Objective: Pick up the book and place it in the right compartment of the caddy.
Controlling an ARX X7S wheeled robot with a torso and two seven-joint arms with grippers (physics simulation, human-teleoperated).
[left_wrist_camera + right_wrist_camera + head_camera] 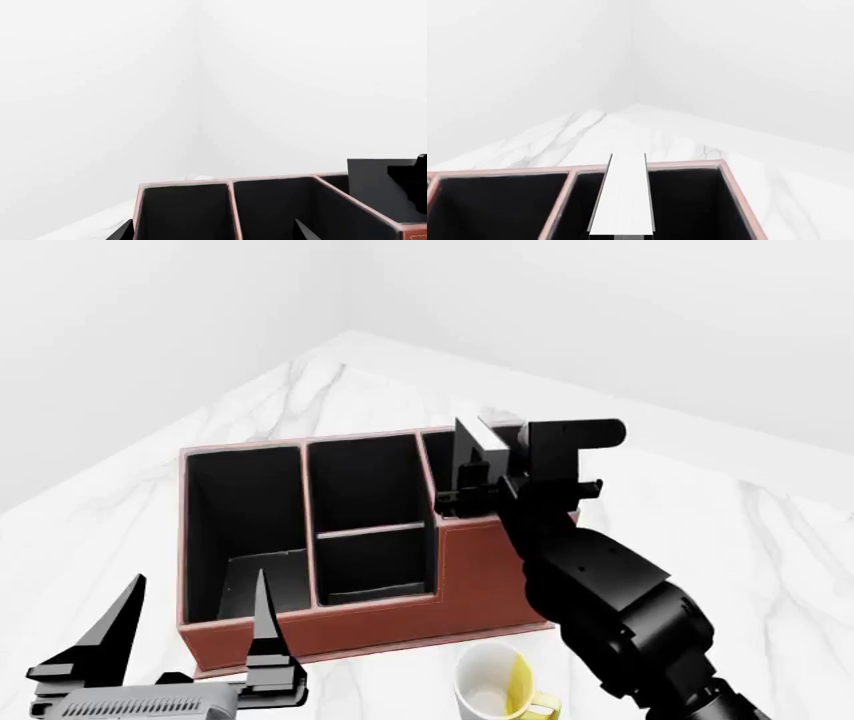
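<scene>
The reddish-brown caddy (pixel 400 625) stands on the marble table, black inside. My right gripper (pixel 497 480) is shut on the black book (pixel 475 448). It holds the book upright, white page edges up, over the right compartment (pixel 438 465), whose inside is mostly hidden by the book and arm. In the right wrist view the book's page edges (pixel 624 195) run between the divider and the caddy's end wall (pixel 730 190), over the right compartment (pixel 687 205). My left gripper (pixel 194 640) is open and empty in front of the caddy's left end (pixel 187 210).
A white-and-yellow mug (pixel 497 685) stands in front of the caddy, just below my right arm. The marble table (pixel 160 470) runs back to a corner of white walls. The caddy's long left section (pixel 240 530) and divided middle section (pixel 367 530) hold nothing visible.
</scene>
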